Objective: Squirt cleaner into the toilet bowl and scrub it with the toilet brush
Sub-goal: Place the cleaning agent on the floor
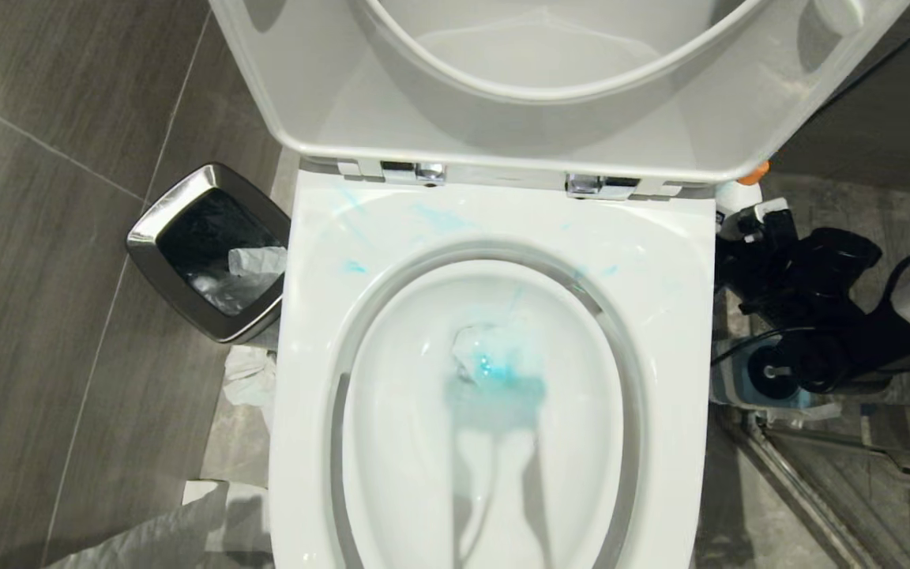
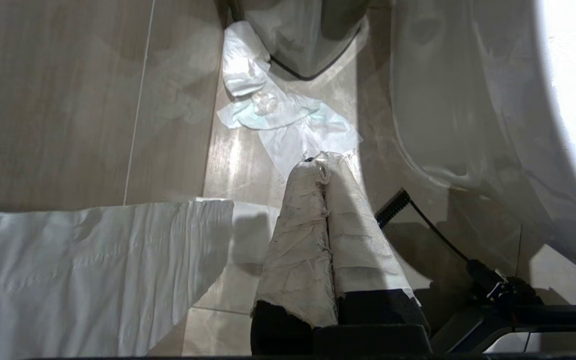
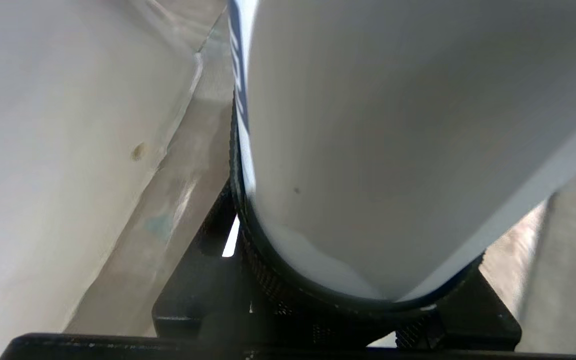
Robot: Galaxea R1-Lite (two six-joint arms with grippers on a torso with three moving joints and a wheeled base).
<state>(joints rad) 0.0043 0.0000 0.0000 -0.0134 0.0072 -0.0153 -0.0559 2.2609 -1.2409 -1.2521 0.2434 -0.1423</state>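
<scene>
- Beside the toilet bowl [image 1: 684, 316], the right gripper [image 3: 348, 300] clamps a white bottle [image 3: 393, 125], apparently the cleaner's.
- Turquoise cleaner [image 1: 494, 379] pools inside; smears mark the rim.
- Left gripper [image 2: 325, 165] hangs pinched, empty.
- Risk: a tilted bottle could dribble onto the floor.

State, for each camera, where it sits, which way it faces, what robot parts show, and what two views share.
Head: above, facing down into the toilet bowl with blue cleaner; right arm beside it.
Left wrist: low, facing the floor; left gripper shut, wrapped.
Right wrist: behind the right gripper, closed on a white bottle.
Shared: head and left wrist show crumpled tissue.
</scene>
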